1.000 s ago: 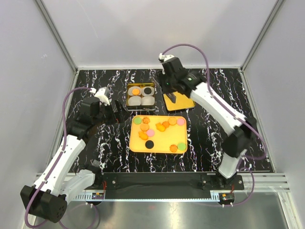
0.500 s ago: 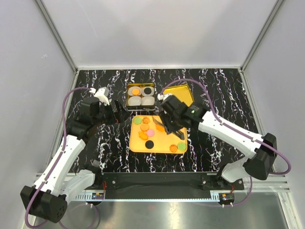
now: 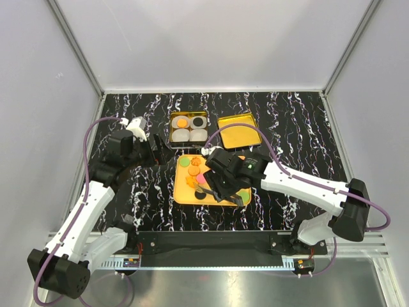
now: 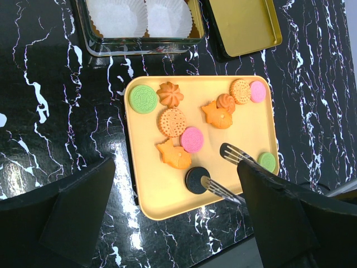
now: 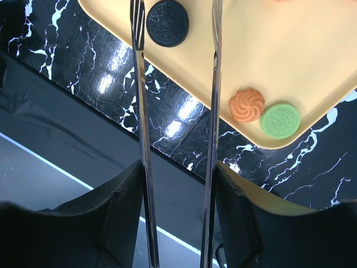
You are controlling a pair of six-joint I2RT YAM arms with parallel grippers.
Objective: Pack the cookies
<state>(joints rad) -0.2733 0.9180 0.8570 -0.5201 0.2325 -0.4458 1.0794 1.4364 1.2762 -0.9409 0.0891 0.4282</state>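
Yellow tray on black marbled table — tin, gold lid behind.

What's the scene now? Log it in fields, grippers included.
tray: yellow, loose cookies on it
tin: behind tray, four liners, orange and black cookie in the back two
lid: off, right of tin
left gripper: open, empty, left of tray
right gripper: open, tips straddling black cookie near tray's front edge, not clamped

On yellow tray: 7 orange, 2 green, 2 pink, 1 black cookies
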